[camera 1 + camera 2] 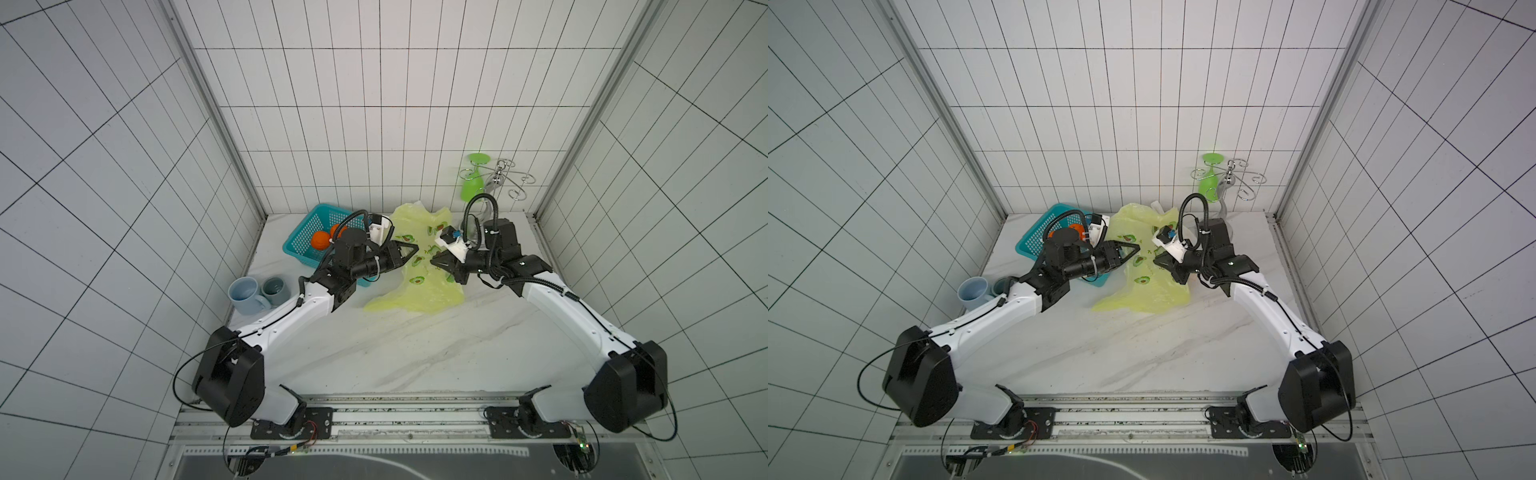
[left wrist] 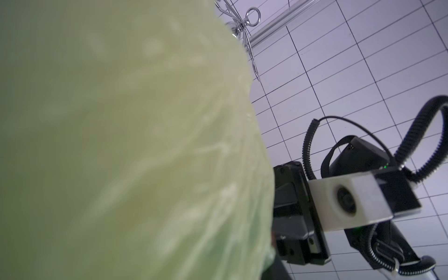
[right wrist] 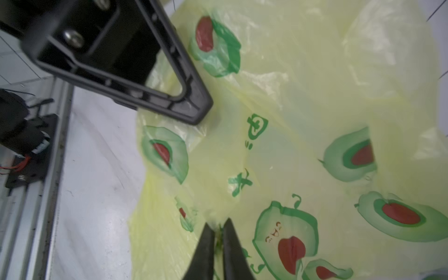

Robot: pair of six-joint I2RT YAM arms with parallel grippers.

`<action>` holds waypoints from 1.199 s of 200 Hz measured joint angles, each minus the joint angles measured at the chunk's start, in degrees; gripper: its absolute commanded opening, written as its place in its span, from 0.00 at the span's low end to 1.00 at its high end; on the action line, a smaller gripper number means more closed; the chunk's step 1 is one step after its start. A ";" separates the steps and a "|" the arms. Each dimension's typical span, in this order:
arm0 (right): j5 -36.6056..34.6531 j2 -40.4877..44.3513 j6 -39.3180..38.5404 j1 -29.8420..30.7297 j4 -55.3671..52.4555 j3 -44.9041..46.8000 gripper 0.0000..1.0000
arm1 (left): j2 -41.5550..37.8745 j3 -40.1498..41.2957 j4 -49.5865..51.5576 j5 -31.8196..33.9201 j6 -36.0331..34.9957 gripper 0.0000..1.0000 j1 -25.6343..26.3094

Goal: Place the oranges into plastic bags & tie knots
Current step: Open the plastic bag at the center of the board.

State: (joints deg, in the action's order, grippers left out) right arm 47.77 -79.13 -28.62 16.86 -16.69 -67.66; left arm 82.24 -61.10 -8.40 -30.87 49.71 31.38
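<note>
A yellow-green plastic bag (image 1: pixel 419 286) with avocado prints hangs spread above mid-table in both top views. My right gripper (image 3: pixel 217 224) is shut on a pinched fold of that bag (image 3: pixel 303 121); from above, the right gripper (image 1: pixel 434 262) sits on the bag's right side. My left gripper (image 1: pixel 413 255) faces it across the bag with its fingers (image 3: pixel 191 106) spread, open. In the left wrist view the bag film (image 2: pixel 121 145) covers the lens and hides the jaws. Two oranges (image 1: pixel 320 240) lie in the teal basket (image 1: pixel 307 222) behind the left wrist. Knots are out of view.
Two blue-grey mugs (image 1: pixel 245 295) stand at the left edge beside the left forearm. A chrome hanging rack (image 1: pixel 509 178) with a green goblet (image 1: pixel 471 183) stands at the back right. A scrap of white plastic (image 1: pixel 417 203) shows behind the bag. A metal rail (image 1: pixel 374 432) runs along the front.
</note>
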 measured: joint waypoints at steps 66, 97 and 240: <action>30.32 -0.79 -1.68 -11.80 -3.85 -0.11 0.00 | -10.88 5.90 -0.72 -9.75 -22.45 0.68 -10.21; 34.25 -0.90 -0.72 -9.88 -3.87 -0.11 0.00 | -11.08 7.67 0.04 -8.22 -29.79 0.72 -5.79; 3.04 -0.92 10.82 -16.39 -1.33 -0.22 0.00 | 3.48 1.97 -3.78 -7.89 -22.29 0.00 -5.79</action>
State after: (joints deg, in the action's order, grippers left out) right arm 50.81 -80.05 -17.80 0.47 -18.02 -67.88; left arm 85.71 -59.13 -12.19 -38.76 27.42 25.58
